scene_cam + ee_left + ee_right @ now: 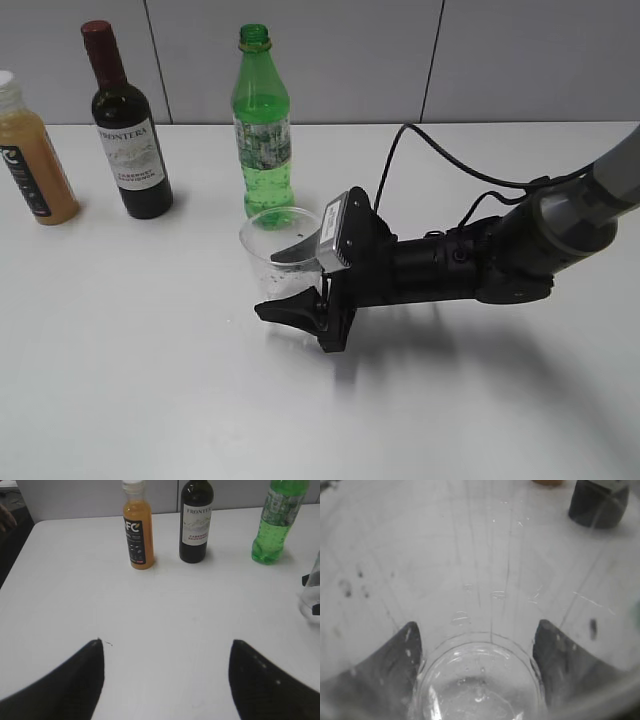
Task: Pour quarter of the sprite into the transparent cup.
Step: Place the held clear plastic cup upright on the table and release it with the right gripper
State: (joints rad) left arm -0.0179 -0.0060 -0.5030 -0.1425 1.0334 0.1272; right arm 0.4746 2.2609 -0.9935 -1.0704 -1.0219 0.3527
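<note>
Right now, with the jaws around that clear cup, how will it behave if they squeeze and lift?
The transparent cup looks thin-walled, so it would probably flex or crumple under a hard squeeze. It appears nearly empty, so likely very light and easy to tip. Its smooth, tapered sides may slip.

Even, diffuse light from above is seen on the white worktop (150, 380); a soft shadow is cast beneath and right of the right arm (480, 262), and short faint ones beside the bottles; the exterior view is sharp; in the left wrist view the near dark fingers (75, 685) are blurred; the right wrist view is hazy, smeared through the clear cup (480, 680), with small glints.
</note>
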